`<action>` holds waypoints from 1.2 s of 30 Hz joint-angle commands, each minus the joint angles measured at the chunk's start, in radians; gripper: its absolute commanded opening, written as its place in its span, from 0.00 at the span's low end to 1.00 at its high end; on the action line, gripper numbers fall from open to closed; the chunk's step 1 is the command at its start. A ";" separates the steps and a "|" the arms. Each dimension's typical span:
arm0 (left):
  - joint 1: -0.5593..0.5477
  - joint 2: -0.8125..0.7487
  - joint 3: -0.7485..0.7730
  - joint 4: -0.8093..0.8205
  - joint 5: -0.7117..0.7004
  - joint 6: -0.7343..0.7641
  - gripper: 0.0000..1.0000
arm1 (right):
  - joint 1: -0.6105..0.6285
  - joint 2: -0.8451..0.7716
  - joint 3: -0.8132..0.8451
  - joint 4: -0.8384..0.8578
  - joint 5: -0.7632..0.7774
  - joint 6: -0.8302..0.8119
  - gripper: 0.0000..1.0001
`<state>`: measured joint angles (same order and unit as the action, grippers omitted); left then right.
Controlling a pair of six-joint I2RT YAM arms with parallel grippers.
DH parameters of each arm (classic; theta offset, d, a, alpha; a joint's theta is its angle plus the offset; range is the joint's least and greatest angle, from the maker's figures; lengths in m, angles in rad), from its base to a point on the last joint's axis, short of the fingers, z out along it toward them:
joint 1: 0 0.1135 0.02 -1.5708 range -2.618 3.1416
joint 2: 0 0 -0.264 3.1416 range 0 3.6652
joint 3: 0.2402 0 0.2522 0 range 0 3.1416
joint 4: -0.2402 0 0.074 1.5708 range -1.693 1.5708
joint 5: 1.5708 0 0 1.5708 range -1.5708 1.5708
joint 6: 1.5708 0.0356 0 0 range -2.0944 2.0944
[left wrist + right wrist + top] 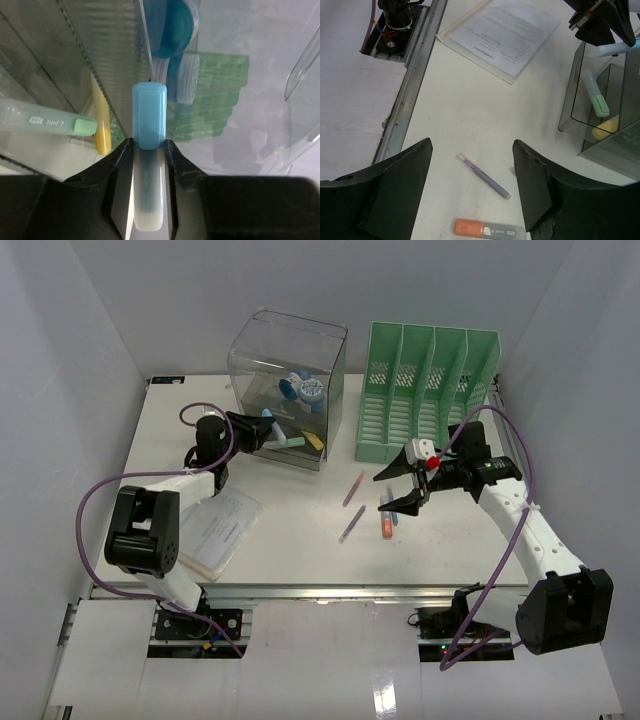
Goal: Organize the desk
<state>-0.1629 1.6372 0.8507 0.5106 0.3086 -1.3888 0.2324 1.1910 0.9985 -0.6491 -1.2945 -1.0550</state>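
Observation:
The white desk [300, 550] holds loose stationery. My left gripper [262, 430] is shut on a blue-capped highlighter [149, 120] and holds it at the open drawer of the clear drawer box [288, 390]. Inside lie a green highlighter [50, 122] and a yellow highlighter [101, 130]. My right gripper [405, 490] is open and empty, hovering above a purple pen [485, 176] and an orange highlighter [487, 229]. A second purple pen [353, 488] lies a little farther back.
A green file rack [425, 390] stands at the back right. A stack of papers [215, 530] lies at the front left, beside the aluminium rail [330, 590]. Blue and white tape rolls [172, 30] sit inside the clear box.

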 commanded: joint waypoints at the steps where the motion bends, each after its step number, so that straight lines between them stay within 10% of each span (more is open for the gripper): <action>1: -0.021 -0.023 0.054 0.047 -0.118 -0.056 0.51 | -0.011 -0.014 -0.009 0.009 -0.040 -0.016 0.73; 8: -0.022 0.008 0.056 0.069 -0.120 -0.058 0.79 | -0.023 -0.017 -0.016 0.008 -0.049 -0.019 0.73; 19: 0.012 -0.224 0.043 -0.078 -0.077 0.323 0.81 | -0.050 -0.028 -0.041 0.010 -0.038 -0.032 0.76; 22: 0.015 -0.335 -0.057 -0.175 -0.127 0.384 0.72 | -0.050 -0.029 -0.054 0.023 -0.018 -0.031 0.76; 27: 0.019 -0.485 -0.239 -0.178 -0.143 0.336 0.29 | -0.051 -0.024 -0.057 0.064 0.035 0.026 0.71; 36: 0.015 -0.247 -0.282 -0.109 -0.018 0.250 0.19 | -0.058 -0.071 -0.128 0.246 0.157 0.214 0.69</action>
<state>-0.1471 1.2809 0.5364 0.3691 0.2150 -1.1106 0.1825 1.1693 0.9100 -0.5433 -1.2096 -0.9713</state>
